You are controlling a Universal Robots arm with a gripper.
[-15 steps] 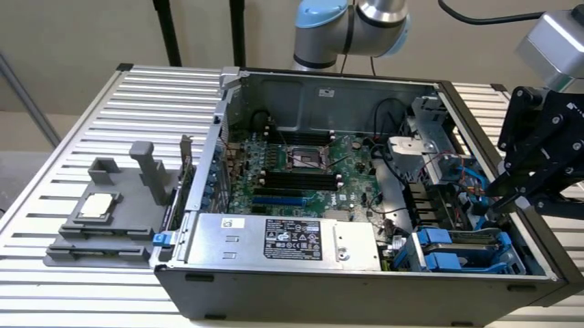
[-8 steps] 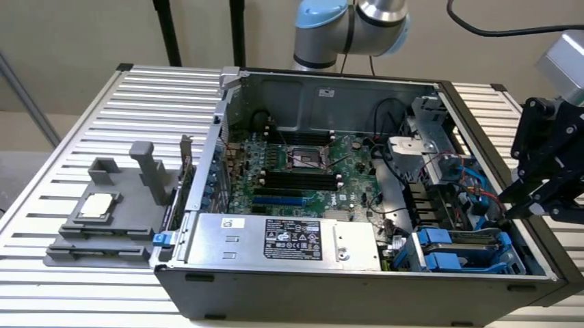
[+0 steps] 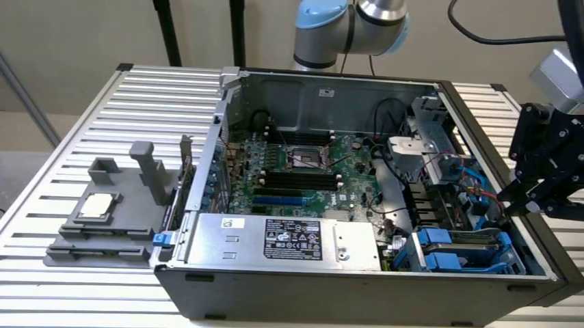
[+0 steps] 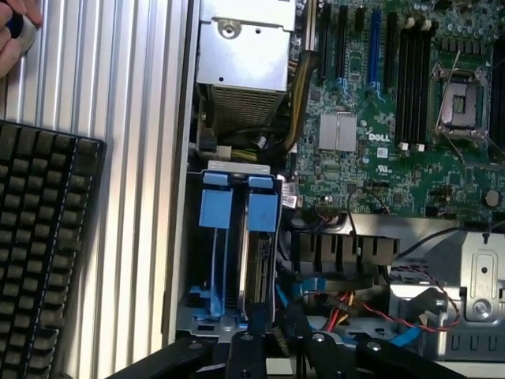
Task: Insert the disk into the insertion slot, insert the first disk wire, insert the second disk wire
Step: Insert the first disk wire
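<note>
Hidden: the end of the disk nearest the gripper lies under the gripper's black links, so the connectors there cannot be made out. Whether any wire is plugged in cannot be told.
Cut off: a person's hand shows only partly at the wrist picture's edge, resting on the ribbed table. The arm is cut by the exterior view's top edge.
Disk: sits edge-on in the insertion slot, blue tab at the cage mouth, just beside a second blue tab.
Gripper state: slightly open, and no held object can be made out.
Clutter: a cable bundle of red, yellow and blue leads lies just beside the cage, near the gripper.
Surroundings: power-supply box stands next to the cage, with the motherboard behind it. A grey fixture is on the table at the exterior view's left. A keyboard lies outside the case.
Arm pose: the arm's joints rise behind the case's rear wall. The gripper hangs over the case wall at the exterior view's right, above the cage end.
</note>
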